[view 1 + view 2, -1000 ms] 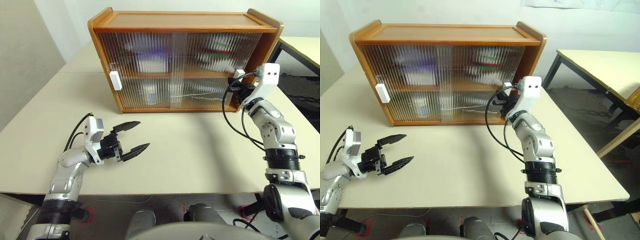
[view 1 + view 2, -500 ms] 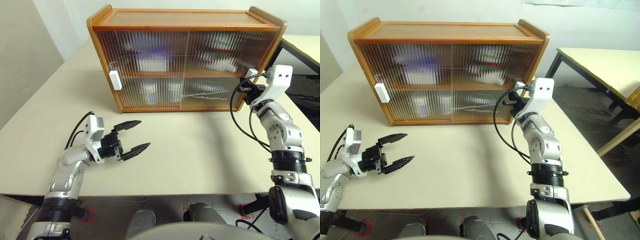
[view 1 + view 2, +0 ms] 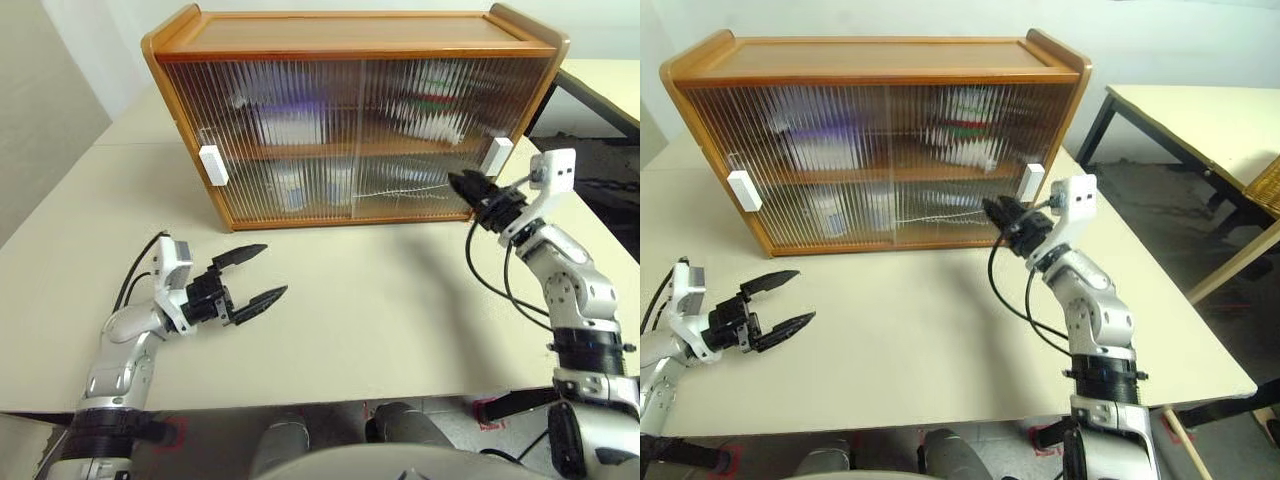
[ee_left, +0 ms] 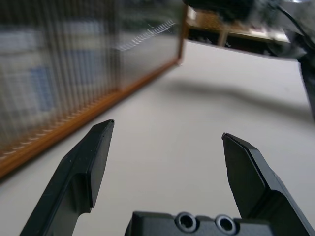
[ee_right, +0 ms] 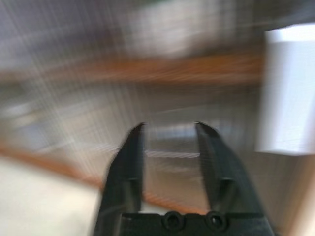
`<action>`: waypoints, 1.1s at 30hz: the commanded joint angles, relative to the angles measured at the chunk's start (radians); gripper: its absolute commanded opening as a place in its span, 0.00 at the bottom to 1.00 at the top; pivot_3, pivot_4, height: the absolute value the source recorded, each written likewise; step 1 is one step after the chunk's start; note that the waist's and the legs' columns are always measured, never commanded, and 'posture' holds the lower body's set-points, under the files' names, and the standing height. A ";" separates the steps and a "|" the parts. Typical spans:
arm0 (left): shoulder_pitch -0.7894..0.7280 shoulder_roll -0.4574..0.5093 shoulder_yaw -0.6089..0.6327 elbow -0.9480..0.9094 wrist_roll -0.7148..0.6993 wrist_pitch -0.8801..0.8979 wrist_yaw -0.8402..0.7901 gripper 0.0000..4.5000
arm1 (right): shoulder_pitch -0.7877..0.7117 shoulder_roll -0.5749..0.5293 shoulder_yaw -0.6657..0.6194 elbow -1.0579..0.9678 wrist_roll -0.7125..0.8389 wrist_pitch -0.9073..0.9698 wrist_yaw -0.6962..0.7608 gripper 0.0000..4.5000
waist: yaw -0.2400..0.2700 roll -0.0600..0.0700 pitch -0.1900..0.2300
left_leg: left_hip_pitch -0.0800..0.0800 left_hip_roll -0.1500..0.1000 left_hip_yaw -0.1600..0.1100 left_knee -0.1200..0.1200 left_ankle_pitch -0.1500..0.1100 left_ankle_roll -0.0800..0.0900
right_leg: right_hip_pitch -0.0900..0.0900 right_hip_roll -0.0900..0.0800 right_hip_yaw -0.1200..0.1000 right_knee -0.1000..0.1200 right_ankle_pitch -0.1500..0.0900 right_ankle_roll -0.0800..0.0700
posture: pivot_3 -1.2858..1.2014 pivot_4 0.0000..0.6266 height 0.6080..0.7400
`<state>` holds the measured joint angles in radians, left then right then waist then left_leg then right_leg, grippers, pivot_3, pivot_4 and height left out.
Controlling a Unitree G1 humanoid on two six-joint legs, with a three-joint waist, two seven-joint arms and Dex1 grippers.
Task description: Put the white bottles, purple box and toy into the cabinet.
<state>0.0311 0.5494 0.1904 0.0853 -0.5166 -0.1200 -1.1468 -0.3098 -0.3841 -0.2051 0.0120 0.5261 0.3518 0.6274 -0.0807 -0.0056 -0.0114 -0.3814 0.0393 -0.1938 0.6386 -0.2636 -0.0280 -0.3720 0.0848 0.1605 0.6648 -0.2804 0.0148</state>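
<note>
The cabinet (image 3: 350,40) stands at the back of the table with both ribbed sliding doors closed. Behind them show blurred shapes: the purple box (image 3: 292,122) on the upper shelf at the left, the toy (image 3: 432,110) with red and green at the upper right, and the white bottles (image 3: 292,188) side by side on the lower shelf. My right gripper (image 3: 455,182) hovers open just left of the right door's white handle (image 3: 497,156), holding nothing. My left gripper (image 3: 272,270) is open and empty, low over the table at the front left.
A white handle (image 3: 211,165) sticks out at the cabinet's left end. A second table (image 3: 1200,110) stands to the right across a gap, with a wicker basket (image 3: 1265,185) at the edge of view. Bare tabletop (image 3: 380,300) lies between my arms.
The right door slid right until it closed. My right gripper then let go of the handle, opened and drew back to the left. The camera view also shifted.
</note>
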 commanded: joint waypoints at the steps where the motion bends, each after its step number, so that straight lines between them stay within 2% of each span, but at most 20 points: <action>1: 0.025 -0.012 0.070 0.035 -0.028 -0.016 0.039 1.00 | 0.090 -0.026 0.001 -0.033 0.066 -0.003 0.146 0.71 | 0.002 0.000 0.000 | 0.000 0.000 0.000 0.002 0.000 0.000 | 0.002 0.000 0.001 -0.001 -0.003 0.005 | 0.47 0.01 1.00; 4: 0.046 -0.014 0.135 0.047 -0.040 -0.005 0.099 1.00 | 0.175 -0.063 -0.025 -0.012 0.091 -0.035 0.266 0.97 | 0.007 0.000 0.000 | 0.001 -0.001 0.000 0.004 -0.001 0.000 | 0.005 -0.002 0.002 -0.002 -0.004 0.005 | 0.47 0.01 1.00; 5: 0.056 -0.008 0.164 0.058 -0.036 -0.005 0.130 1.00 | 0.199 -0.073 -0.054 0.016 0.100 -0.047 0.288 0.99 | 0.007 -0.001 0.000 | 0.002 -0.001 0.001 0.004 -0.001 0.000 | 0.005 -0.002 0.002 -0.002 -0.005 0.003 | 0.48 0.01 1.00; 7: 0.068 0.000 0.218 0.085 -0.024 -0.006 0.195 1.00 | 0.219 -0.097 -0.109 0.110 0.101 -0.089 0.314 0.99 | 0.007 -0.001 0.001 | 0.004 0.000 0.001 0.004 -0.001 0.000 | 0.006 -0.002 0.001 -0.002 -0.009 -0.006 | 0.48 0.01 1.00; 11: 0.078 0.029 0.293 0.170 0.077 -0.012 0.382 1.00 | 0.183 -0.159 -0.219 0.391 0.082 -0.201 0.327 0.99 | 0.008 -0.003 0.005 | 0.016 0.000 0.004 0.003 -0.002 -0.001 | 0.015 -0.003 0.002 0.002 -0.011 -0.010 | 0.48 0.02 1.00; 17: 0.041 0.047 0.346 0.259 0.139 0.009 0.572 1.00 | 0.064 -0.191 -0.299 0.669 0.057 -0.373 0.328 0.99 | 0.006 -0.002 0.006 | 0.020 0.001 0.006 0.003 -0.002 -0.002 | 0.015 -0.003 0.010 0.004 -0.008 -0.016 | 0.49 0.01 1.00; 19: 0.034 0.055 0.345 0.258 0.143 0.020 0.587 1.00 | 0.023 -0.203 -0.303 0.746 0.039 -0.441 0.350 0.99 | 0.008 -0.002 0.006 | 0.021 0.001 0.007 0.003 -0.002 -0.002 | 0.015 -0.003 0.011 0.004 -0.007 -0.017 | 0.50 0.01 1.00; 21: 0.028 0.063 0.336 0.260 0.147 0.037 0.592 1.00 | -0.014 -0.205 -0.302 0.799 0.025 -0.491 0.355 0.99 | 0.012 -0.002 0.006 | 0.021 0.001 0.007 0.002 -0.002 -0.002 | 0.015 -0.002 0.011 0.004 -0.003 -0.025 | 0.50 0.02 1.00; 26: 0.028 0.052 0.336 0.278 0.133 0.041 0.586 1.00 | -0.057 -0.200 -0.295 0.902 0.006 -0.550 0.383 0.99 | 0.023 -0.003 0.007 | 0.022 0.000 0.010 0.002 -0.002 -0.001 | 0.018 0.001 0.014 0.003 -0.003 -0.020 | 0.50 0.02 1.00; 33: 0.022 0.079 0.346 0.301 0.135 0.032 0.570 1.00 | -0.038 -0.141 -0.290 0.896 0.012 -0.566 0.396 0.99 | 0.033 -0.010 0.010 | 0.031 0.000 0.011 0.002 -0.002 -0.001 | 0.025 0.001 0.015 0.003 -0.003 -0.018 | 0.50 0.00 1.00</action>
<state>0.0639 0.6120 0.5302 0.3622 -0.3847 -0.0873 -0.5695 -0.3481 -0.5271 -0.4975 0.9070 0.5467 -0.1964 1.0217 -0.0476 -0.0158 -0.0011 -0.3492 0.0388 -0.1826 0.6407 -0.2659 -0.0292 -0.3451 0.0859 0.1755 0.6678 -0.2832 -0.0037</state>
